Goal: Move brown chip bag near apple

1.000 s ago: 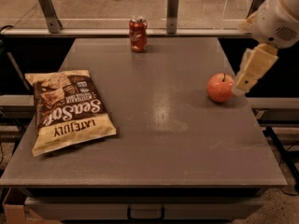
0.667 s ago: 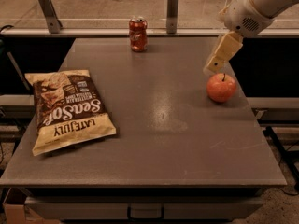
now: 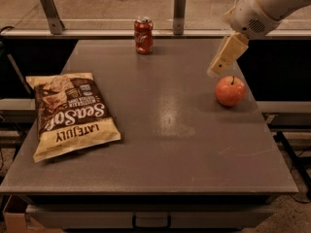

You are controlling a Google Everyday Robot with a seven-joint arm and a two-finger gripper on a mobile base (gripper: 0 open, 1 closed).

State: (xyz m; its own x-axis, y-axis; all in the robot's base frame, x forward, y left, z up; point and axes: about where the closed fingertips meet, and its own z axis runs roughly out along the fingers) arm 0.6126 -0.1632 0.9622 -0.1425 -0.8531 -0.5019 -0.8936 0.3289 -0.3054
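Three things lie on the tabletop [image 3: 165,144]: a bag [image 3: 73,113], an apple [image 3: 230,91] and a can [image 3: 143,35]. The bag lies flat near the left edge, about midway between front and back. Its dark brown middle with white "Sea Salt" lettering faces up, and its cream end reading "LATE JULY" points toward the front. It sits slightly skewed, the front end turned a little to the right. The apple rests near the right edge, stem up, well apart from the bag, with a wide stretch of grey surface between them. The can stands upright at the back edge, roughly central, far from both.

The tool [image 3: 215,72] hangs in the air at the right side, just above and a little to the left of the apple, its pale cream tip pointing down and to the left. It is near the apple but not touching it. The bag lies well apart from the tool, across the tabletop, down and to its left. Whether the tool is apart or together cannot be told from this angle. The white arm [image 3: 262,8] carrying it comes in from the upper right corner.
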